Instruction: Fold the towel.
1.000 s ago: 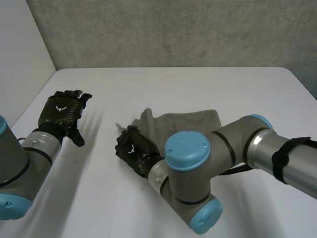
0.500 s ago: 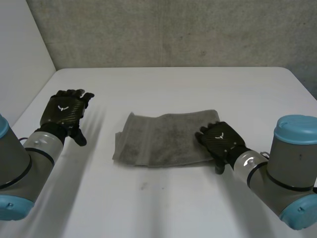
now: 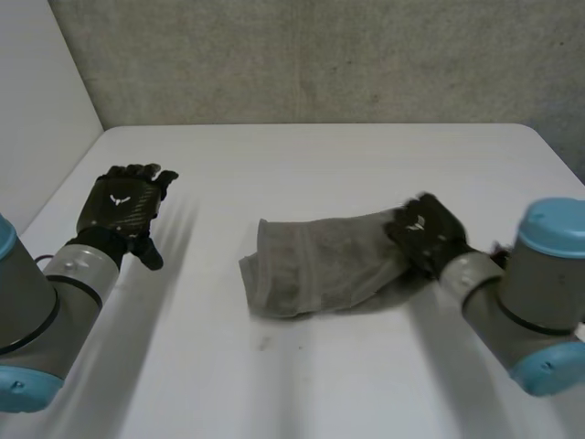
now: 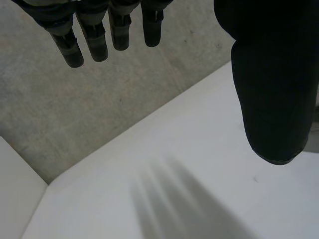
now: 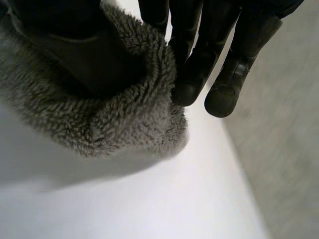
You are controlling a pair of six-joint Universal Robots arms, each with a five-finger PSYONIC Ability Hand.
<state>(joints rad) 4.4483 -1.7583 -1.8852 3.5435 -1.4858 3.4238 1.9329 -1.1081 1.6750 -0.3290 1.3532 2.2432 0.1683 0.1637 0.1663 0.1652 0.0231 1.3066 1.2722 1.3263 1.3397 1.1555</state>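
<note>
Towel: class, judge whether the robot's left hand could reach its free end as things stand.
Probably yes: the left hand is open, with bare table between it and the nearer end of the towel; the right hand grips the opposite end.

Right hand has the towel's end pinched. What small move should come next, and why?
Probably carry the right hand across the towel toward its other end, laying the pinched end over it: the towel lies rumpled, and the left hand is open, well apart from it.
</note>
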